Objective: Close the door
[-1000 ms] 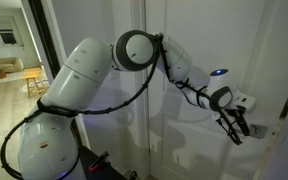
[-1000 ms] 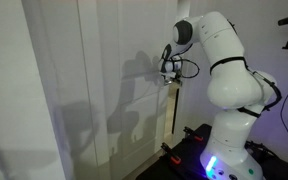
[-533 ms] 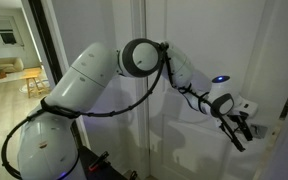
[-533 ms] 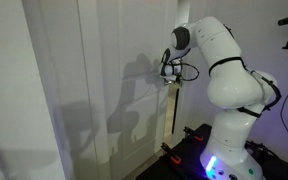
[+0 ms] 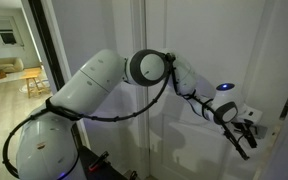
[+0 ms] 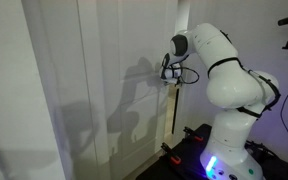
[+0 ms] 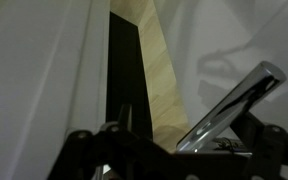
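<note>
The door (image 5: 209,35) stands directly in front of the hand (image 5: 248,138). Its silver lever handle (image 7: 229,105) rises up and to the right from between the fingers (image 7: 82,150). In the wrist view these fingers stand wide apart on either side of the lever's base, so the hand looks released and grips nothing. Left of the lever runs the door's bare wooden edge (image 7: 154,70), and beyond it a dark gap (image 7: 119,80) shows the door is not yet shut.

The door is probably heavy and stiff. It should swing as one rigid slab on its hinges and resist at first, then carry on under its own weight. The painted panels are smooth and offer nothing to pinch. The lever is polished metal and likely slippery, but it is the one part that stands out, so hooking it or pressing flat beside it near the free edge gives the best leverage. No containers are visible near the hand.
</note>
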`<state>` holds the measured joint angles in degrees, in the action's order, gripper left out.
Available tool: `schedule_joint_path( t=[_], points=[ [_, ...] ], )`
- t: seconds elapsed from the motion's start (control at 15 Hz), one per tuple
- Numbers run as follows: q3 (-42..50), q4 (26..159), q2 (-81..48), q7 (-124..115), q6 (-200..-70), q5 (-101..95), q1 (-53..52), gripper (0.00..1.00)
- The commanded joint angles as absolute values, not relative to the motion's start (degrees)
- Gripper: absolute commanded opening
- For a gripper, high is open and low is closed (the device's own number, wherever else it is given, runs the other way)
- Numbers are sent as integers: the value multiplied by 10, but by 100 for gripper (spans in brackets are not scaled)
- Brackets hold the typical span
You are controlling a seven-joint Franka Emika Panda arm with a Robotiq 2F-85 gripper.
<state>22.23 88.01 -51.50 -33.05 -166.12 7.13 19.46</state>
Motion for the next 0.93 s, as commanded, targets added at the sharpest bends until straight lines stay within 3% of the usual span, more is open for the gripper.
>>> schedule_joint_path(
  t=[0.0,0.67,0.73,0.8,0.87],
  points=[
    [227,855,-536,-313,-1652,93,195,100],
    [243,895,-505,-309,-1630,89,179,100],
    [246,898,-503,-308,-1628,89,178,98],
    [247,902,-499,-306,-1626,88,178,74],
    [247,905,-497,-303,-1625,87,179,73]
  ],
)
